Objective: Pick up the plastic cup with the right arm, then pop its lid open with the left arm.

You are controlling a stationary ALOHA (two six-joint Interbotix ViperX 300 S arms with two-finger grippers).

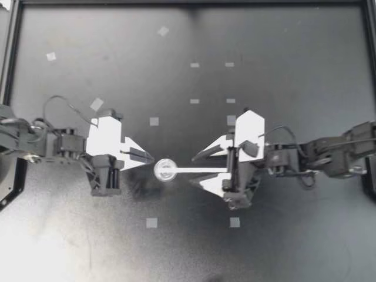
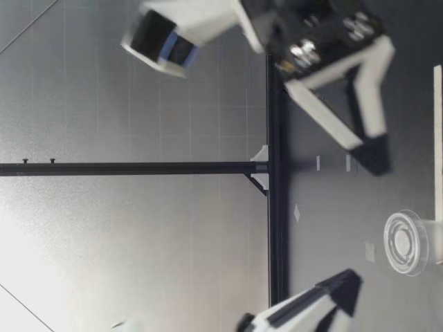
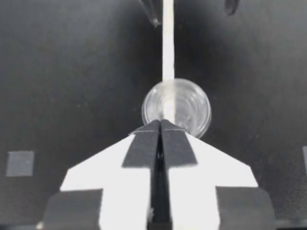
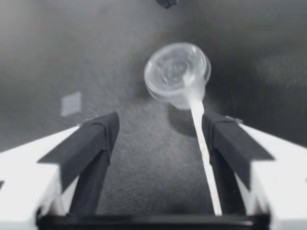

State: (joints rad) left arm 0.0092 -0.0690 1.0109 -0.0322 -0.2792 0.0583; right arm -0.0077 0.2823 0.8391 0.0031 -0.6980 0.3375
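Observation:
A clear round cup stands on a thin white strip on the black table. My left gripper (image 1: 148, 157) is shut and empty, its tips just beside the cup; I cannot tell whether they touch. In the left wrist view the cup (image 3: 176, 106) sits right ahead of the shut gripper (image 3: 160, 125). My right gripper (image 1: 195, 170) stands open above the strip. In the right wrist view the strip (image 4: 204, 153) runs close along one finger (image 4: 230, 143), with the cup (image 4: 177, 74) ahead of the open gripper (image 4: 160, 129). The low view shows the cup (image 2: 405, 242) on the table between both grippers.
Small grey tape squares (image 1: 151, 222) (image 1: 235, 222) (image 1: 97, 104) dot the table. A black frame rail (image 1: 12, 53) borders the table's edges, and a black post (image 2: 275, 173) stands at its far side.

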